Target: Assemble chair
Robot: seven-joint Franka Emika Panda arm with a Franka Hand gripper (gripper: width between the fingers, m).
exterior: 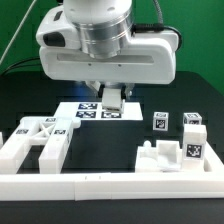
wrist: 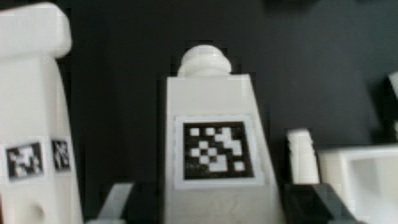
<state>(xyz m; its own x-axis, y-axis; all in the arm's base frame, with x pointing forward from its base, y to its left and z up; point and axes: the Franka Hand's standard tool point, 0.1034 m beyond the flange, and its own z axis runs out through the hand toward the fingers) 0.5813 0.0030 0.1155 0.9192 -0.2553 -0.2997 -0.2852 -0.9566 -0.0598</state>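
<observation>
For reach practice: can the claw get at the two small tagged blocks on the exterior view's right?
Probably not yet: the claw grips a white chair piece; nothing covers the blocks.

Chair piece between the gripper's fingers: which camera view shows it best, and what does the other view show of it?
The wrist view: the chair piece stands mid-frame, tag and rounded peg end plain, in the gripper. The exterior view shows only a small part of it below the arm, over the marker board.
</observation>
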